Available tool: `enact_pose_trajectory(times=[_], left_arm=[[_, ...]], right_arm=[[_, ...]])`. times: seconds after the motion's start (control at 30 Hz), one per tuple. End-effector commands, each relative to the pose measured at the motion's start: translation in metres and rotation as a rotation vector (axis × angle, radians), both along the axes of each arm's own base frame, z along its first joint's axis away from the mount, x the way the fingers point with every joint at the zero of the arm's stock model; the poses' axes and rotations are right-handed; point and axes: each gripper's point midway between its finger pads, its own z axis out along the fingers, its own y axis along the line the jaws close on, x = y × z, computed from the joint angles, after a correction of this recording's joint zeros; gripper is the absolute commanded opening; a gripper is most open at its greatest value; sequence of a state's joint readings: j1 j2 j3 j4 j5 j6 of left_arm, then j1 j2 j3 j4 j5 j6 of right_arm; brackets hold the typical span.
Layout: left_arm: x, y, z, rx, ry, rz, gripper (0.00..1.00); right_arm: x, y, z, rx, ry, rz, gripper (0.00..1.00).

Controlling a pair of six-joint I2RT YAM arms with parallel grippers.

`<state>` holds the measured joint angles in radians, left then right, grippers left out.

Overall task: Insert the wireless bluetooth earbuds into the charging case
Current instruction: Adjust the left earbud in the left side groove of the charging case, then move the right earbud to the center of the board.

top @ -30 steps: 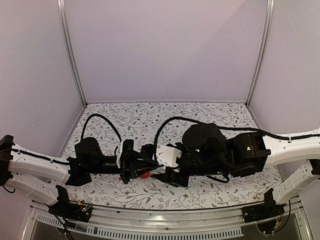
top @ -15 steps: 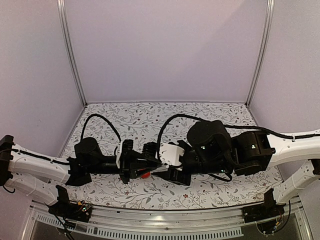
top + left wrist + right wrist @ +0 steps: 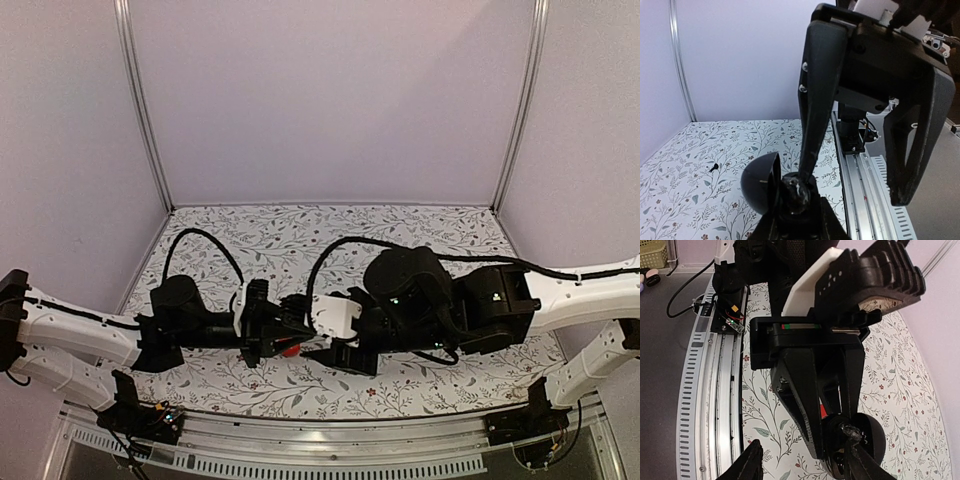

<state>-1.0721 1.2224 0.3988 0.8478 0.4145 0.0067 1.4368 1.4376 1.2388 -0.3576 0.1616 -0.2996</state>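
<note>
While the left end effector (image 3: 795, 212) stays out of nothing's way at the near edge of the tabletop (image 3: 685, 155), it is clenched on the charging case (image 3: 760, 182), a round black shell held up well above the flowered surface. From 12 o'clock in the left wrist view the right end effector (image 3: 852, 185) comes down over it, released, its jaws standing wide. One finger (image 3: 812, 125) reaches the top of the case; the other hangs well apart at 3 o'clock, over the metal rail (image 3: 860, 165). That bulky body blocks most of the case from above.

One black earbud (image 3: 714, 167) lies loose on the tabletop at 10 o'clock from the case, apart from both arms. A red round object shows at 6 o'clock beneath the meeting end effectors, half hidden; whether it touches the case I cannot tell.

Two black cables (image 3: 200, 245) loop over the tabletop at 12 o'clock behind the arms.
</note>
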Motion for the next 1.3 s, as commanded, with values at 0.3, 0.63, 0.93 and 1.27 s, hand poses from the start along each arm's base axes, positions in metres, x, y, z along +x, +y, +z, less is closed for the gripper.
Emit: enact_pose_trajectory(times=[0.3,0.63,0.93,1.27], left_arm=[[0.003,0.001,0.003,-0.018,-0.009,0.013,0.01],[0.014,0.01,0.002,-0.036,0.013,0.061,0.01],[0.017,0.013,0.005,-0.044,0.013,0.07,0.01],[0.018,0.016,0.007,-0.051,0.011,0.076,0.01]], right_arm=[[-0.001,-0.006,0.001,0.001,0.022,-0.001,0.53],[0.069,-0.061,0.063,0.265,0.114,-0.226,0.55],[0.209,-0.179,0.032,0.328,0.26,-0.76,0.56],[0.273,-0.257,-0.11,0.243,0.515,-1.081,0.5]])
